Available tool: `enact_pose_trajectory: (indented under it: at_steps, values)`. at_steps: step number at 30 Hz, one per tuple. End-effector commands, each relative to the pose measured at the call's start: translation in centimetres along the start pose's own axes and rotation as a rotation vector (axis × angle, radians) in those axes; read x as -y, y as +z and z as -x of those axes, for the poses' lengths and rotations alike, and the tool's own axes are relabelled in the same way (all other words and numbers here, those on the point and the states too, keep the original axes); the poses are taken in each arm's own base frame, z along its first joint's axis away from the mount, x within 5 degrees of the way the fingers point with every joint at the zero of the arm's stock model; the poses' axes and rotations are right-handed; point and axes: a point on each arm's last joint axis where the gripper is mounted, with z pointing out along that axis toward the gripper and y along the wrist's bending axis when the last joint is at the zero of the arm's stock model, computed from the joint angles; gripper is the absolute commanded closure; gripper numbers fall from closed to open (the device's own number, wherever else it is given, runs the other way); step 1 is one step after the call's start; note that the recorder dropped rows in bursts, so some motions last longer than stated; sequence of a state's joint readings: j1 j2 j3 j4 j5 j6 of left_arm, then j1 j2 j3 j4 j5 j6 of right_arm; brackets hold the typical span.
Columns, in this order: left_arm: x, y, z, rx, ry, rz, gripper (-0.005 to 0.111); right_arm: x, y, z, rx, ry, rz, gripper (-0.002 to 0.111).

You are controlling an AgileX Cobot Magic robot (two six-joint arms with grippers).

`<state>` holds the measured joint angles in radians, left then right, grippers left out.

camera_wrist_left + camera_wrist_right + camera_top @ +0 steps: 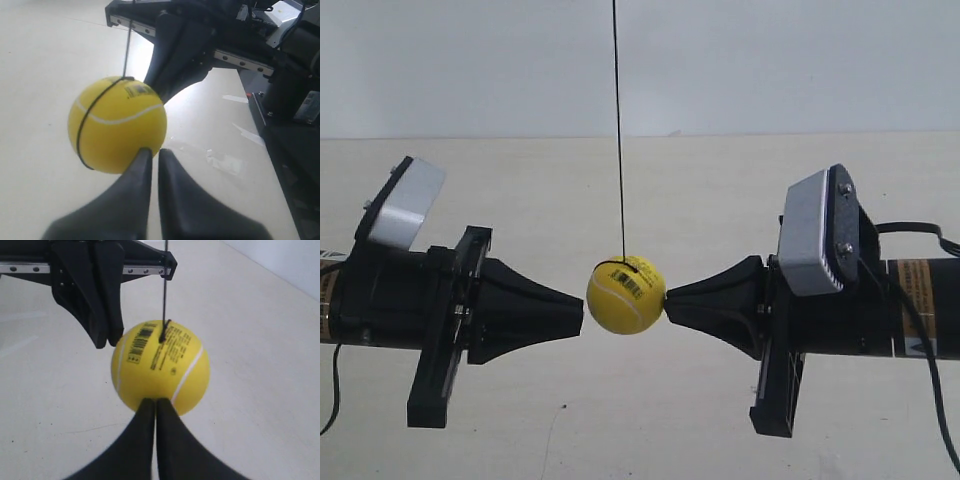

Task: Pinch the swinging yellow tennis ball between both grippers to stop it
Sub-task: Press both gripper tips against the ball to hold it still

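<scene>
We list the black string (pixel 619 120) running past the exterior view's top edge, the arm at the exterior view's left (pixel 380 300) and the arm at the exterior view's right (pixel 925 305) cut off by its sides, and the print on the yellow tennis ball (pixel 623 300) too small to read.

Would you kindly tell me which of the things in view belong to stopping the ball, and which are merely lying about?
Belong to the job:
yellow tennis ball
black string it hangs from
left tool, shut, tip at the ball
right tool, shut, tip at the ball

Just there:
pale surface
black cable at the exterior view's right
shiny marks on the surface
</scene>
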<state>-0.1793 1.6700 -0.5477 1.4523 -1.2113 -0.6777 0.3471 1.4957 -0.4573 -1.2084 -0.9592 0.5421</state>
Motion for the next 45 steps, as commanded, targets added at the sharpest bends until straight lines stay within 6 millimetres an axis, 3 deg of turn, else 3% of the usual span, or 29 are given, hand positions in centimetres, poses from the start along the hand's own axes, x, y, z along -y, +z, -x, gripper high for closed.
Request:
enact_pose_trajectory:
  at_steps: [1,8,17,45]
  values:
    - [-0.2,0.1,0.3,0.022,0.011,0.007,0.102,-0.1,0.0,0.5,0.027,-0.015,0.018,0.108]
    - [-1.2,0.7,-0.8,0.011,-0.021,0.003,0.102,0.3,0.0,0.1,-0.008,-0.026,-0.031,0.108]
    - [-2.1,0.8,-0.3,0.030,0.016,0.051,0.102,1.0,-0.1,0.2,-0.009,-0.052,-0.108,0.108]
    - [-2.0,0.8,-0.3,0.036,0.012,0.033,0.102,0.8,0.0,0.3,-0.011,-0.005,-0.066,0.108]
